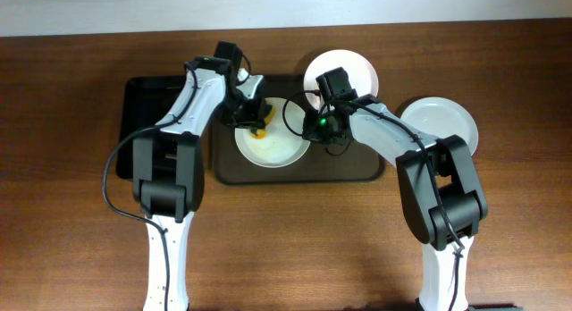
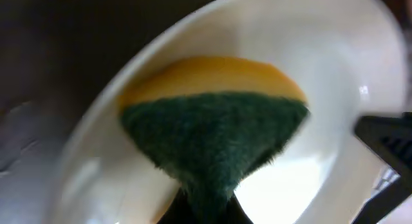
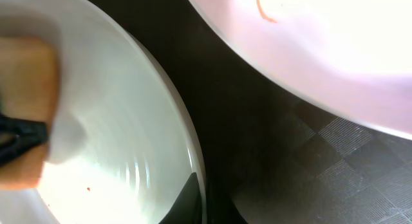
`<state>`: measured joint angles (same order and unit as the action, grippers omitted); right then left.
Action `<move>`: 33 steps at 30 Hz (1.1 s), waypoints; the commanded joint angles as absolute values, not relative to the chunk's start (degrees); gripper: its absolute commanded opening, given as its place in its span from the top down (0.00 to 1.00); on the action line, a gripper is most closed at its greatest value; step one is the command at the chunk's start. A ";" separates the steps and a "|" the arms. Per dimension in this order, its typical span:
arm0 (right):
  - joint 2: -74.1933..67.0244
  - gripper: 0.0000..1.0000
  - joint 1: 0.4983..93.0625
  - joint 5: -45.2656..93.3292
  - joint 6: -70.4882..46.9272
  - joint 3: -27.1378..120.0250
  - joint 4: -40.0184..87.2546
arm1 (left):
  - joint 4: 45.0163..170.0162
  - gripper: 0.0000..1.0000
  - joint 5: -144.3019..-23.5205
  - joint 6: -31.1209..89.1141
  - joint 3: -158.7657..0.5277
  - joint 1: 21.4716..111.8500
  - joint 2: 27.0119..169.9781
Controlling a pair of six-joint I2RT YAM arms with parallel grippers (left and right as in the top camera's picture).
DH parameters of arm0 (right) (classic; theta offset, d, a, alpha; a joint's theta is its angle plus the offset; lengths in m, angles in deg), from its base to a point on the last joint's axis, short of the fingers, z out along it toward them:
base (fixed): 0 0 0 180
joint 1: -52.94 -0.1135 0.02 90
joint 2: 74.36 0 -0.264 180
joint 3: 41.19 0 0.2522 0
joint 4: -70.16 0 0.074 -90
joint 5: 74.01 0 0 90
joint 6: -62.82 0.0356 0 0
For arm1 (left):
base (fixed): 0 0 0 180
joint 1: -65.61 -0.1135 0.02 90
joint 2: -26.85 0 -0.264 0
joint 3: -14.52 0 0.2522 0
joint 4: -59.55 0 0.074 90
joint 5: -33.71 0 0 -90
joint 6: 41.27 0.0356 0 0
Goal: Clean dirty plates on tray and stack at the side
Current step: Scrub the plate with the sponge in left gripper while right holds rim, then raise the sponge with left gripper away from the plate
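Observation:
A white plate [image 1: 279, 147] lies on the dark brown tray [image 1: 304, 174]. My left gripper [image 1: 257, 121] is shut on a yellow-and-green sponge [image 2: 212, 137] and presses it on this plate [image 2: 335, 50]. My right gripper [image 1: 313, 123] is shut on the plate's right rim [image 3: 201, 185], one finger inside and one outside. The sponge [image 3: 26, 76] shows at the left of the right wrist view. A second plate [image 1: 350, 68] sits at the tray's far edge and carries an orange smear [image 3: 267, 8]. A third plate [image 1: 442, 121] lies on the table to the right of the tray.
A smaller glossy black tray [image 1: 147, 114] lies left of the brown tray, under my left arm. The wooden table [image 1: 295, 248] stretches in front of the tray. A pale wall edge runs along the back.

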<state>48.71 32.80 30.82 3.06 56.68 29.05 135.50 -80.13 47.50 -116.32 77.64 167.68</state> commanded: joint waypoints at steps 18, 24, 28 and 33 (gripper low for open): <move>48.86 0.96 33.26 31.39 3.08 57.19 26.27 | 162.39 0.99 -104.28 63.85 -133.04 71.55 169.76; 41.58 0.96 34.22 30.08 0.02 57.19 21.33 | 162.74 0.99 -103.19 63.65 -143.71 67.72 169.76; 34.11 0.96 34.18 21.81 -0.66 57.19 16.48 | 162.54 0.99 -97.18 62.93 -143.66 67.68 169.78; 26.15 0.96 32.65 7.13 -1.44 57.19 11.43 | 161.38 0.99 -87.82 59.04 -143.60 68.88 169.91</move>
<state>31.57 33.76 20.22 -0.41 56.97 13.25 162.32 -95.87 61.90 -142.94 67.72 170.13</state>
